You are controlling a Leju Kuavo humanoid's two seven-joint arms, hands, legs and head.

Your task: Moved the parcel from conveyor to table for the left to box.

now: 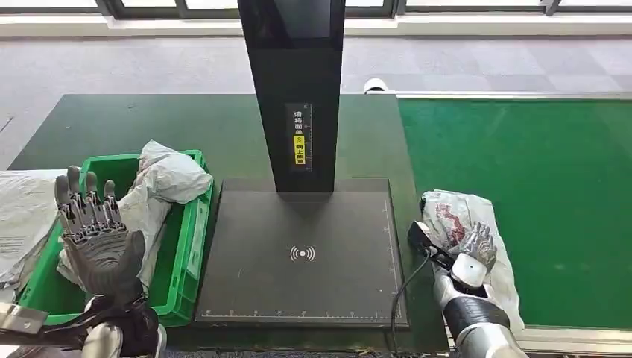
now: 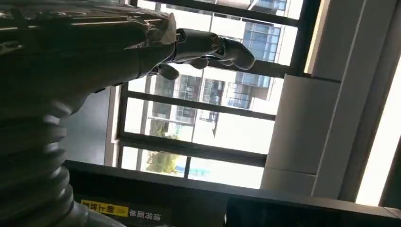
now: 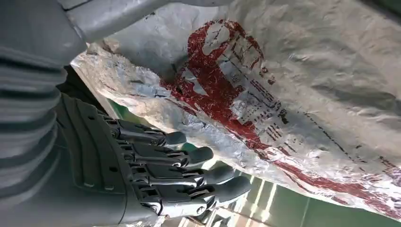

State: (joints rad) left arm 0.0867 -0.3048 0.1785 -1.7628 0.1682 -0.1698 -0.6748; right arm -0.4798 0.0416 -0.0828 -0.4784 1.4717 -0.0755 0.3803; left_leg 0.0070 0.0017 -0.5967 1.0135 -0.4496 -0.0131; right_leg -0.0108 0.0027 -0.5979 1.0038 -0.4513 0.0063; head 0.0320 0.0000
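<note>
- Parcel (image 1: 454,224): grey-white crinkled plastic mailer with red print, lying at the near left edge of the green conveyor (image 1: 536,194), at about 4 o'clock from the black scanner plate (image 1: 298,253). Its near end reaches toward the conveyor's front rim.
- Right hand (image 1: 477,250): resting on top of the parcel, palm down, fingers curved over the wrapping. In the right wrist view the fingers (image 3: 189,175) lie apart alongside the mailer's crumpled edge (whether they actually pinch the plastic cannot be told).
- Left hand (image 1: 93,227): raised over the green crate (image 1: 190,224), at about 9 o'clock from the scanner plate, palm toward the camera, fingers spread and pointing up, holding nothing. In the left wrist view the fingers (image 2: 213,47) stand out against windows.
- Green crate: plastic bin on the dark surface (image 1: 223,127), just beside the scanner plate's left edge; it holds crumpled grey-white bags (image 1: 168,179), one heaped over the far rim.
- Scanner plate: flat, dark, with a white wireless symbol at centre; a black post (image 1: 294,89) rises from its far edge, bearing a yellow label.
- Further grey plastic wrapping (image 1: 22,216): lying outside the crate at 9 o'clock.
- Black cable (image 1: 406,287): running along the plate's right edge toward the right wrist.
</note>
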